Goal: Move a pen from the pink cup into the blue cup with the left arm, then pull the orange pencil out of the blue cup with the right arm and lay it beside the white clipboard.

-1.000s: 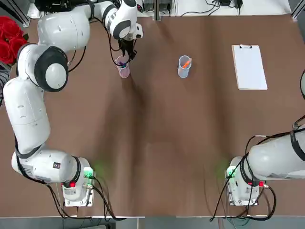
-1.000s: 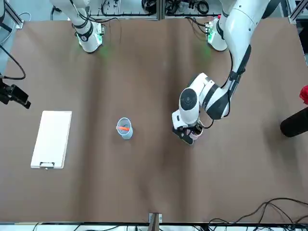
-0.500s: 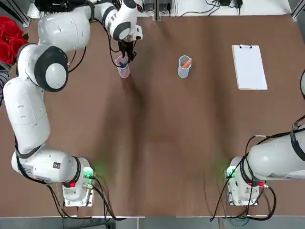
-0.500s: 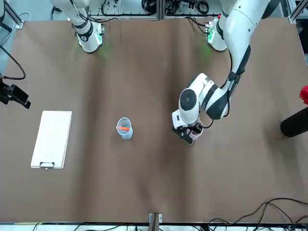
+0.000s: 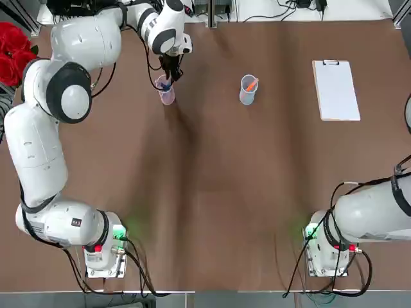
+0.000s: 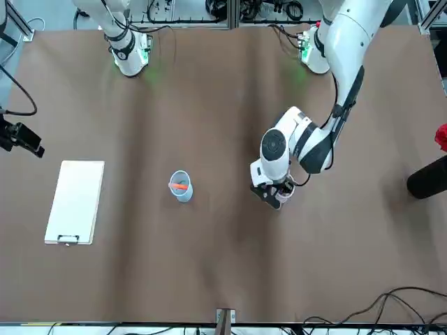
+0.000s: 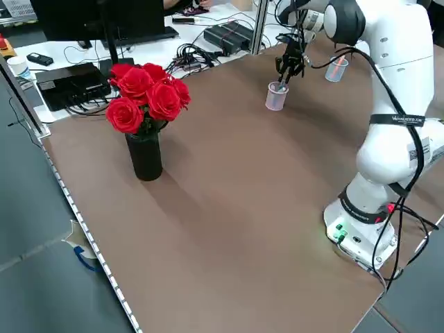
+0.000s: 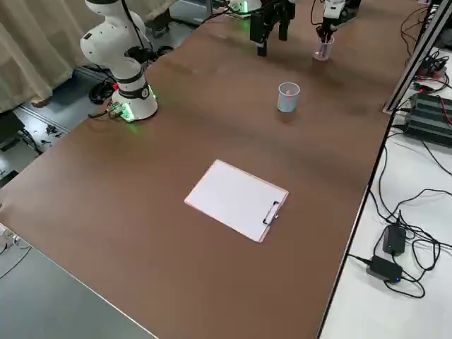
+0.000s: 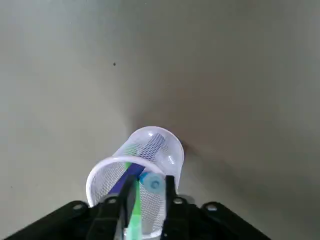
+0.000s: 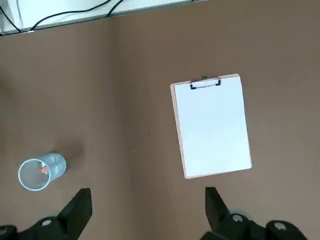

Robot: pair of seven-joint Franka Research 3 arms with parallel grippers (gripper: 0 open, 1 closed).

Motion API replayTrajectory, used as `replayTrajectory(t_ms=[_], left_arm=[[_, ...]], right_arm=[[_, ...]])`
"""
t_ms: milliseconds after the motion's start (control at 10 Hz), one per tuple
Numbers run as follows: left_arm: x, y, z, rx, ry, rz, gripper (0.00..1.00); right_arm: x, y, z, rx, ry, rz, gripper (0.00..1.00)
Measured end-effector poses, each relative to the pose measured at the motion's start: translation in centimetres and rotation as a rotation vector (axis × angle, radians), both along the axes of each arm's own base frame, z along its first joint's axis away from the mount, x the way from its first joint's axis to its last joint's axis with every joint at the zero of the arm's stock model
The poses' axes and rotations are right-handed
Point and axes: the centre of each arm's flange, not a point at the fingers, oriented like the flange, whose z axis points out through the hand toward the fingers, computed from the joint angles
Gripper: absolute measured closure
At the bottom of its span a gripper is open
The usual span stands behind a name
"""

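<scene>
Red roses (image 7: 147, 94) in black vase (image 7: 144, 156) standing on brown worktop (image 7: 208, 229), black monitor (image 7: 100, 17) on white side table (image 7: 201, 38); cables (image 8: 417, 244) and black adapters (image 8: 385, 269) on white surface

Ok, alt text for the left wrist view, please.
The left gripper reaches over the mouth of the pink cup, its fingers apart. Purple, green and light-blue items stand in the cup, between or beside the fingers.

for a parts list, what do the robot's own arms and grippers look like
Both arms are white with rounded joints and dark grey or black bands, and black cables run along them. Near each base there is a green light and a small red part. The left gripper and right gripper are black, with two blocky fingers and round silver screw heads.
</scene>
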Motion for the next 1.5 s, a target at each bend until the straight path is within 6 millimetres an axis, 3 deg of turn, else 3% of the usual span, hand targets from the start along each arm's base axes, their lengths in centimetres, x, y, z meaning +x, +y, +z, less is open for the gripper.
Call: replayTrajectory(t_ms=[400,900,1200,1500], left_arm=[[0.1,0.1,0.1,0.015,-0.015,-0.013,0.83],[0.4,0.1,0.9,0.011,-0.032,-0.009,0.83],[0.4,-0.7,5.6,-0.015,-0.1,-0.014,0.83],[-1.2,-2.5,12.5,-0.085,-0.156,-0.003,0.83]], right_arm=[[0.0,0.0,0.0,0.0,0.001,0.0,0.0],[0.0,0.0,0.0,0.0,0.001,0.001,0.0],[0.0,0.0,0.0,0.0,0.001,0.001,0.0],[0.0,0.0,0.0,0.0,0.001,0.002,0.0]])
